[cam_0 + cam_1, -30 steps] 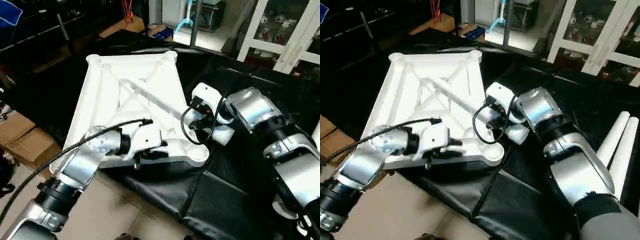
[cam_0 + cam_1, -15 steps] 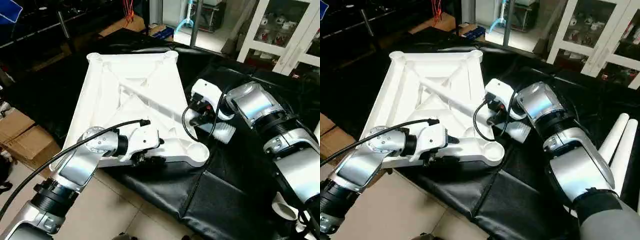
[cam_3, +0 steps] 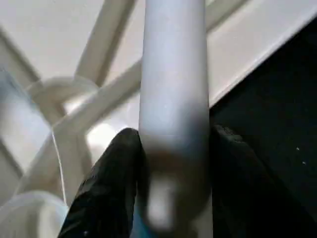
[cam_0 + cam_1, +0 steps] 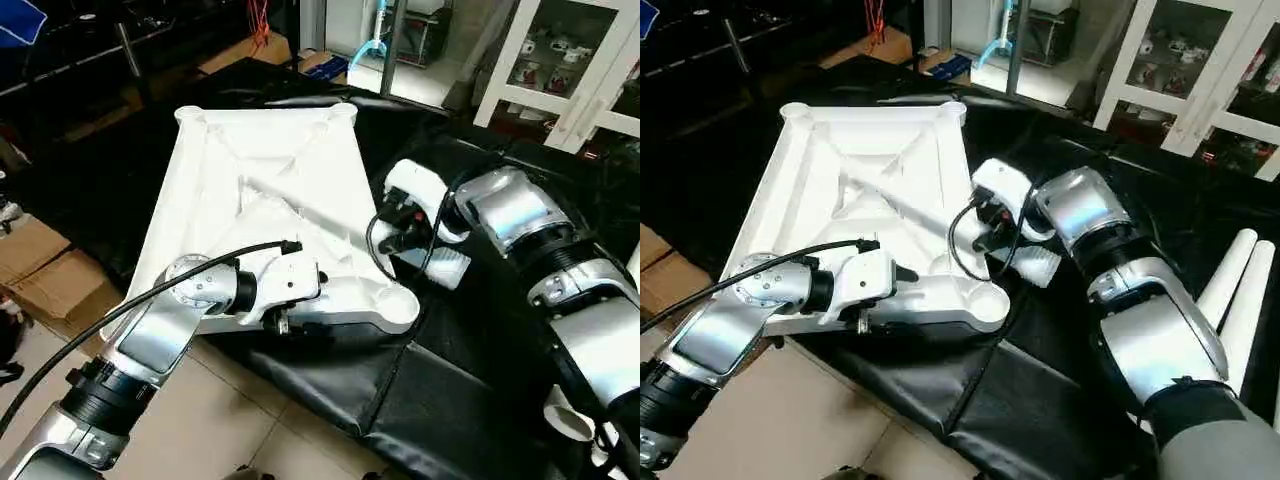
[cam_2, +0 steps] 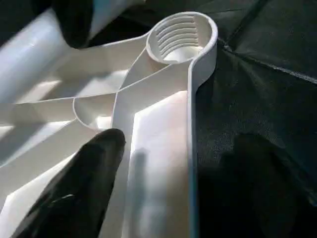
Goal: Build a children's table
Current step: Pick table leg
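The white tabletop [image 4: 300, 150] lies upside down on black cloth, its X ribs facing up. My left gripper [image 4: 290, 322] is at its near rim beside the near right corner socket [image 5: 183, 32]. It is open: one black finger [image 5: 89, 183] stands inside the rim and the other outside over the cloth, neither pressing on it. My right gripper [image 4: 395, 235] is shut on a white tube leg [image 3: 173, 74]. The leg [image 4: 910, 205] lies slanted across the ribs, with its thick threaded end [image 4: 442, 265] off the tabletop's right edge.
Two more white legs [image 4: 1240, 275] lie on the black cloth at the far right. Cardboard boxes [image 4: 45, 270] stand on the floor at the left. A white glass-door cabinet [image 4: 570, 70] is at the back right. Tiled floor [image 4: 230, 430] runs below the near edge.
My left gripper's fingers have spread apart and let go of the tabletop's near rim. The right gripper keeps its hold on the leg, whose far tip has swung slightly left.
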{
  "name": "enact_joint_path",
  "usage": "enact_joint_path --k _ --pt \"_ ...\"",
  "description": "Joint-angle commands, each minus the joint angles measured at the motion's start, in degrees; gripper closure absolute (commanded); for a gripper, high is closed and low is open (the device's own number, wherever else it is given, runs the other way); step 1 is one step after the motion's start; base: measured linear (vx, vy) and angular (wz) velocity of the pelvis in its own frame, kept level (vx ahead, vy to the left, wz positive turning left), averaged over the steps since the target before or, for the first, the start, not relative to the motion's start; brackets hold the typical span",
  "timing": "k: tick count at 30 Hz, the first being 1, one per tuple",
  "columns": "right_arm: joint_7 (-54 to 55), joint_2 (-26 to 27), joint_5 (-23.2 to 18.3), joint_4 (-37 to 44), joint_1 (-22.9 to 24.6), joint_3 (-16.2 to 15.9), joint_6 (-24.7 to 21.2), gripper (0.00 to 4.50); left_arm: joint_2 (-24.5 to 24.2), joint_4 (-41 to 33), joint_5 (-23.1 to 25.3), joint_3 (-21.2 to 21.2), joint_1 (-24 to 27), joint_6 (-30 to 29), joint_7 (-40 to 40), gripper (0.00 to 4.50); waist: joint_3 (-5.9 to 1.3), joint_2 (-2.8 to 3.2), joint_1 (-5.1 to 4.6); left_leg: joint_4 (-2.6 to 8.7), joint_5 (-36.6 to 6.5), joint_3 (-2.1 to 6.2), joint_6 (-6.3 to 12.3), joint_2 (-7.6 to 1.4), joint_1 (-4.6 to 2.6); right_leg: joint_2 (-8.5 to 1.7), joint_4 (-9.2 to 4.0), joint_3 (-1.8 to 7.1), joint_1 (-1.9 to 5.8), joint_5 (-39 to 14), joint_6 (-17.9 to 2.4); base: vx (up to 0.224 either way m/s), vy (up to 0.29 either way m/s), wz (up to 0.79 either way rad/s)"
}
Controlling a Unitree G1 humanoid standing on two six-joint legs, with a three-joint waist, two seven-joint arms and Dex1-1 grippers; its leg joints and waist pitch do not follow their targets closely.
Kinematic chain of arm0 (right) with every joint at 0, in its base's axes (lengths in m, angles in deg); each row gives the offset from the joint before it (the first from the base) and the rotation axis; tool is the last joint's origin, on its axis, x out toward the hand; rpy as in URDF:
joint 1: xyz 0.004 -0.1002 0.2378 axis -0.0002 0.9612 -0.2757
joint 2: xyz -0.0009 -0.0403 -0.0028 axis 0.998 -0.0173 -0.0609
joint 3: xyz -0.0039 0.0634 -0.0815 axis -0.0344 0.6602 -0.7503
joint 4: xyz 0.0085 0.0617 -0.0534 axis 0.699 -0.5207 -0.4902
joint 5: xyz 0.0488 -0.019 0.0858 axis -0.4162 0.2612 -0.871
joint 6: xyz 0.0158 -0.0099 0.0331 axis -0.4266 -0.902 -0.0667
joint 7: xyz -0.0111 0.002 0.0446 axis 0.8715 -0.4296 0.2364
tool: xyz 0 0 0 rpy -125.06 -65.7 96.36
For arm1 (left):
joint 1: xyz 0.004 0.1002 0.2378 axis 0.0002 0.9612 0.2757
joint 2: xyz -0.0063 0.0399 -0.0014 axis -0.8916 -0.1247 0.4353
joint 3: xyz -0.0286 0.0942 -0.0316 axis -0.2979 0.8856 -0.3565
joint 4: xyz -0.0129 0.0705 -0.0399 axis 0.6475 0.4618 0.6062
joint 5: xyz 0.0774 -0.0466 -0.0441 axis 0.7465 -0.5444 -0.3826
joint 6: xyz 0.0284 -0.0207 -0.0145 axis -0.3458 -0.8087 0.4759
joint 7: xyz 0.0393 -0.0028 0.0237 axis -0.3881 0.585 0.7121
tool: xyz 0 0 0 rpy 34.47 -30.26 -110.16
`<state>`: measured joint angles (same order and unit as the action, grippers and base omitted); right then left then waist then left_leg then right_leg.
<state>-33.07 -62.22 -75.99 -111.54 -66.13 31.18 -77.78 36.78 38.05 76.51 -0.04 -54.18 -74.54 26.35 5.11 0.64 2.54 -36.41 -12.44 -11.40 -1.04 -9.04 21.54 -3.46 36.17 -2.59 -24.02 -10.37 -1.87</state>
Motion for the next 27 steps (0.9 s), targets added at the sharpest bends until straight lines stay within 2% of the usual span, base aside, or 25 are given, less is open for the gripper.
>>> enact_joint_path --k 1,3,6,7,8,10,11,12,13,14,15,17,18,19,20,21,22,23,24,25,27 --pt "2.11 -1.21 -4.52 1.41 -0.39 6.51 -1.82 2.70 -0.27 -1.69 0.28 -0.03 0.56 -0.53 0.68 0.22 -5.15 -0.39 0.31 3.90 -1.11 1.65 3.92 -4.43 -0.82 -5.07 -2.73 3.06 3.59 -1.43 -17.96 0.000 0.000 0.00" --pt "1.75 -2.28 -6.15 3.19 0.52 8.77 -3.61 2.70 -0.41 -2.12 0.21 0.02 0.85 -0.73 0.69 0.10 -5.18 -0.33 0.61 3.84 0.12 1.64 4.62 -4.36 -0.76 -4.88 -2.47 2.88 3.59 0.47 -18.17 0.000 0.000 0.00" --pt "0.53 -4.21 -8.84 7.27 2.68 12.19 -6.53 2.70 -0.67 -2.46 0.21 0.25 1.45 -0.66 0.58 0.02 -5.17 -0.11 1.10 3.73 0.23 1.60 5.18 -4.31 -0.78 -4.82 -2.56 2.82 3.53 0.65 -17.88 0.000 0.000 0.00" --pt "0.47 -4.76 -10.51 9.10 3.47 14.34 -7.76 2.70 -0.70 -2.27 0.26 0.29 1.54 -0.45 0.63 0.00 -5.18 -0.20 1.14 3.74 -0.03 1.58 5.12 -4.30 -0.81 -4.83 -2.61 2.79 3.47 0.24 -17.90 0.000 0.000 0.00" --pt "0.50 -4.92 -13.20 12.20 4.85 17.40 -7.97 2.70 -0.52 -1.84 0.34 0.32 1.45 -0.23 0.93 0.00 -5.14 -0.05 1.25 3.80 -0.65 1.58 4.93 -4.26 -0.82 -4.90 -2.82 2.83 3.57 -0.54 -17.70 0.000 0.000 0.00" --pt "0.52 -4.68 -15.22 14.42 5.88 19.61 -7.51 2.70 -0.29 -1.47 0.40 0.25 1.30 -0.03 1.28 0.00 -5.13 0.09 1.30 3.84 -1.58 1.65 4.32 -4.32 -0.80 -4.96 -2.97 2.87 3.63 -1.42 -17.23 0.000 0.000 0.00" --pt "1.46 -3.92 -17.71 16.66 6.93 22.54 -7.00 2.70 0.05 -1.02 0.34 0.03 1.10 0.15 1.79 0.00 -5.18 0.51 1.36 3.84 -1.80 1.74 4.01 -4.34 -0.90 -4.95 -2.92 2.82 3.53 -1.63 -17.31 0.000 0.000 0.00" --pt "3.92 -2.30 -21.21 19.46 8.58 27.15 -6.79 2.70 0.97 -0.41 -0.02 -0.59 0.75 0.39 2.89 0.00 -5.10 0.75 1.33 3.91 -2.29 1.73 3.71 -4.30 -0.87 -4.91 -3.06 2.87 3.54 -1.79 -16.99 0.000 0.000 0.00" --pt "5.37 -1.46 -22.68 20.91 9.46 29.19 -7.13 2.70 1.44 -0.24 -0.27 -0.92 0.62 0.41 3.47 0.00 -5.17 0.59 1.26 3.94 -2.64 1.72 3.49 -4.38 -0.99 -4.92 -3.06 2.85 3.50 -1.80 -17.04 0.000 0.000 0.00" --pt "5.71 -0.43 -23.33 24.39 12.65 29.84 -5.08 2.70 2.25 -0.11 -0.44 -1.48 0.56 0.41 4.72 0.00 -5.20 0.48 1.14 4.05 -2.54 1.78 3.25 -4.28 -0.88 -4.86 -3.12 2.76 3.64 -1.81 -17.13 0.000 0.000 0.00" --pt "5.71 -0.43 -23.33 24.39 12.65 29.84 -5.08 2.70 2.25 -0.11 -0.44 -1.48 0.56 0.41 4.72 0.00 -5.21 0.99 1.29 3.97 -2.79 1.75 3.03 -4.30 -1.09 -4.89 -3.20 2.75 3.37 -1.37 -16.91 0.000 0.000 0.00" --pt "6.72 1.73 -23.71 31.19 18.95 30.32 -0.59 2.70 4.05 0.00 -0.57 -2.92 0.66 0.52 8.13 0.00 -5.16 1.36 1.19 4.06 -3.55 1.95 2.52 -4.18 -0.98 -4.95 -3.24 2.72 3.53 -1.47 -16.69 0.000 0.000 0.00" --pt "7.40 3.07 -24.34 34.13 21.31 31.06 0.85 2.70 5.04 0.06 -0.75 -3.87 0.72 0.68 9.97 0.00 -5.34 2.00 1.19 4.00 -3.80 2.06 2.20 -4.11 -1.13 -5.01 -3.29 2.70 3.57 -1.25 -16.74 0.000 0.000 0.00" --pt "8.85 4.25 -25.32 35.38 21.86 32.50 0.60 2.70 6.11 -0.05 -1.21 -4.92 0.56 0.47 11.59 0.00 -5.22 1.58 0.98 4.19 -4.02 1.94 2.27 -4.15 -1.03 -4.81 -3.57 2.70 3.60 -1.11 -16.53 0.000 0.000 0.00" --pt "11.95 6.63 -27.51 38.01 22.84 35.44 -0.31 2.70 8.20 -0.26 -2.15 -6.99 0.20 0.03 14.71 0.00 -5.24 1.41 0.76 4.22 -4.20 1.98 2.34 -4.02 -0.87 -4.84 -3.59 2.81 3.91 -0.85 -16.67 0.000 0.000 0.00" --pt "14.76 9.10 -30.67 40.38 22.73 38.59 -1.27 2.70 10.35 -1.09 -3.83 -8.76 -0.51 -0.96 16.59 0.00 -5.38 2.13 0.92 4.07 -3.75 2.17 2.48 -3.96 -0.85 -5.08 -3.51 2.80 3.98 -1.15 -17.01 0.000 0.000 0.00" --pt "16.48 10.83 -33.14 42.22 22.50 40.61 -2.24 2.70 12.23 -1.70 -4.95 -10.22 -1.42 -1.87 18.49 0.00 -5.26 1.89 0.84 4.15 -4.23 2.00 2.75 -3.99 -0.89 -5.03 -3.86 2.83 3.76 -2.15 -16.82 0.000 0.000 0.00" --pt "17.31 11.81 -34.59 43.30 22.31 41.61 -2.74 2.70 13.27 -2.04 -5.60 -11.05 -2.04 -2.41 19.50 0.00 -5.39 2.02 0.95 4.02 -3.84 2.16 2.87 -3.81 -0.80 -5.02 -3.76 2.71 3.95 -3.59 -16.75 0.000 0.000 0.00" --pt "17.82 12.66 -35.49 44.85 22.46 41.63 -2.83 2.70 15.09 -1.82 -7.05 -12.97 -3.27 -3.31 21.59 0.00 -5.25 2.39 1.12 4.02 -3.40 2.00 3.33 -3.82 -0.89 -4.84 -3.93 2.74 3.57 -4.58 -16.16 0.000 0.000 0.00" --pt "17.82 12.66 -35.49 44.85 22.46 41.63 -2.83 2.70 15.09 -1.82 -7.05 -12.97 -3.27 -3.31 21.59 0.00 -5.11 2.31 0.95 4.05 -3.52 1.95 3.55 -3.76 -0.73 -4.66 -4.14 2.68 3.54 -5.38 -15.74 0.000 0.000 0.00" --pt "17.39 13.14 -34.97 48.24 24.28 38.21 -1.28 2.70 19.63 0.47 -14.81 -22.13 -8.12 -6.16 28.82 0.00 -5.01 2.62 0.83 3.92 -4.36 1.88 3.03 -3.43 -0.67 -4.50 -4.35 2.45 3.60 -8.30 -14.56 0.000 0.000 0.00"
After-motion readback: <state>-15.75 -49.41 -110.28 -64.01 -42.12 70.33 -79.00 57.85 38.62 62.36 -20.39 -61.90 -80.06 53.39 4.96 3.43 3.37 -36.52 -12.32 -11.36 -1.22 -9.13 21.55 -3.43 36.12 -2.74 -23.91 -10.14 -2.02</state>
